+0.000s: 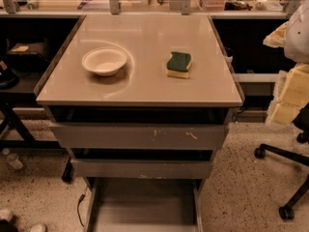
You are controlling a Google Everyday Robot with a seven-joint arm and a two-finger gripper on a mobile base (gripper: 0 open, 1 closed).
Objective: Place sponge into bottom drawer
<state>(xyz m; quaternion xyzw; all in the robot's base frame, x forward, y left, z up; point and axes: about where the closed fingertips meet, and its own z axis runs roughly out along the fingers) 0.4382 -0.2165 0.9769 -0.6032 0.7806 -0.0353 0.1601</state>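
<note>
The sponge (179, 64), dark green on top with a yellow foam base, lies flat on the beige cabinet top (145, 88), right of centre. The bottom drawer (145, 204) is pulled out at the foot of the cabinet, and its flat grey floor shows bare. My gripper is in view. A white rounded shape (298, 30) at the right edge may be part of my arm, well to the right of the sponge.
A white bowl (104, 61) sits left of the sponge on the top. The scratched-front drawer (140, 137) and the middle drawer (142, 169) are nearly closed. My gripper's pale yellow foam pads (292, 95) and a chair base (285, 180) are to the right. A cable (79, 204) lies left of the bottom drawer.
</note>
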